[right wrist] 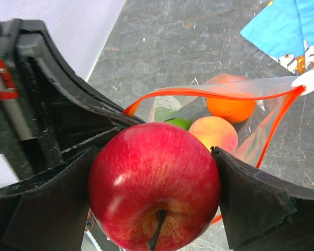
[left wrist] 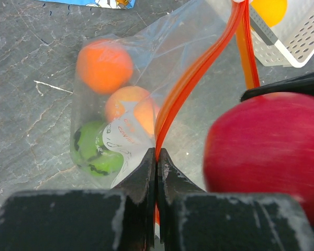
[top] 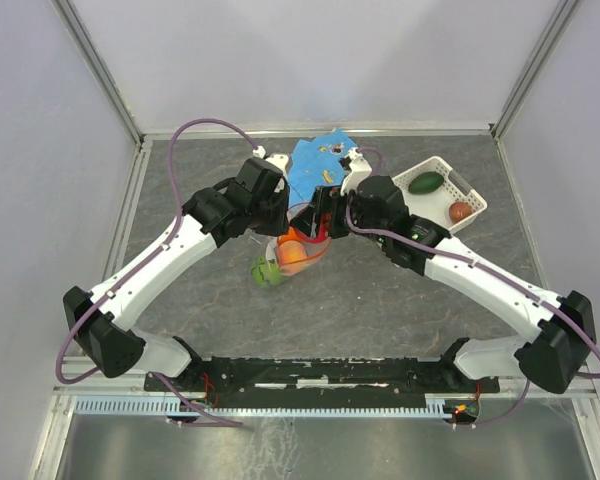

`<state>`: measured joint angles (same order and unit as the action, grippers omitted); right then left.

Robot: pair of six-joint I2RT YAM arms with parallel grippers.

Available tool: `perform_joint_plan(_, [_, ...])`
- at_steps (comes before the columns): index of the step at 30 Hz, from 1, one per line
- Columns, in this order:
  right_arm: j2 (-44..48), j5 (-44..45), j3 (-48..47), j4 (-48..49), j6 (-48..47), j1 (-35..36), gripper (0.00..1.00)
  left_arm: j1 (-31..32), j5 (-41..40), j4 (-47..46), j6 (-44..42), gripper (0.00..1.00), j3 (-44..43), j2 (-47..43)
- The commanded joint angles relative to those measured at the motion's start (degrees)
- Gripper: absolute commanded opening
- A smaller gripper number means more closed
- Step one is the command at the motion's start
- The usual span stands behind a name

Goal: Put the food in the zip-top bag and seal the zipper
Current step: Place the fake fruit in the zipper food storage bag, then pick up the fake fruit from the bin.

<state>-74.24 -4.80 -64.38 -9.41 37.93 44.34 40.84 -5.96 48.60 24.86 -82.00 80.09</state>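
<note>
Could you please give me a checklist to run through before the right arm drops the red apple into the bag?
1. The left gripper pinches the zipper, bag mouth lifted: ok.
2. The right gripper clamps the red apple: ok.
3. The zip-top bag mouth is open ahead of the apple: ok.
4. Space left beside the orange, the peach and the green piece: cannot tell.
5. The white basket is emptied: not ok, a dark green piece and a reddish piece remain.
</note>
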Motion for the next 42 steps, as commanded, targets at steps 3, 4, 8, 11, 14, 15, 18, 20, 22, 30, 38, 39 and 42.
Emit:
perform_joint_plan(3, [-2.8, 1.0, 0.0, 3.1, 0.8, 0.3, 0.73, -0.3, 2.6, -2.6, 2.1, 0.03, -1.2, -1.5])
perform_joint_plan(4, [-3.0, 2.7, 0.3, 2.8, 0.9, 0.4, 0.74, -0.3, 2.7, -2.6, 1.9, 0.03, -1.4, -1.5])
perform_joint_plan(8, [-4.7, 5.4, -0.2, 2.2, 0.4, 0.4, 0.78, -0.3, 3.2, -2.6, 1.9, 0.03, -1.4, -1.8])
perform_joint_plan(11, [-6.2, 6.2, 0.0, 2.3, 0.4, 0.4, 0.81, -0.3, 3.3, -2.7, 2.4, 0.03, -1.3, -1.6])
perform_joint_plan(14, [-7.1, 7.6, 0.7, 3.3, 1.0, 0.3, 0.85, -0.3, 4.3, -3.4, 3.3, 0.03, -1.2, -1.4])
perform_joint_plan(15, [-7.2, 7.8, 0.7, 3.5, 1.0, 0.3, 0.87, -0.3, 4.4, -3.6, 3.5, 0.03, -1.0, -1.5])
perform_joint_plan(18, [-7.4, 8.3, 0.4, 3.7, 1.1, 0.3, 0.92, -0.4, 4.1, -4.1, 3.9, 0.03, -0.8, -1.8])
perform_joint_plan(20, [-7.4, 8.3, -0.1, 3.2, 1.0, 0.3, 0.94, -0.3, 3.8, -4.1, 3.9, 0.03, -0.9, -1.8])
perform_joint_plan(22, [-7.0, 8.2, -0.7, 2.4, 0.9, 0.3, 0.97, -0.3, 3.7, -4.0, 4.0, 0.03, -0.8, -1.7])
perform_joint_plan(30, [-3.3, 9.0, -1.6, -0.9, -0.7, 0.3, 1.00, -0.4, 2.5, -3.8, 5.6, 0.03, -0.5, -0.1])
perform_joint_plan(38, [0.6, 9.2, -9.0, -13.8, -8.7, -2.0, 0.99, -0.3, 0.7, -2.9, 6.2, 0.03, -0.4, 0.0])
perform_joint_plan(39, [1.1, 9.2, -9.6, -14.9, -9.6, -2.9, 0.99, -0.3, 0.6, -2.7, 6.1, 0.03, -0.4, 0.0])
perform_joint_plan(42, [2.4, 10.4, -10.8, -20.0, -12.2, -6.6, 1.00, -0.3, 0.0, -2.3, 5.9, 0.03, -0.5, -0.1])
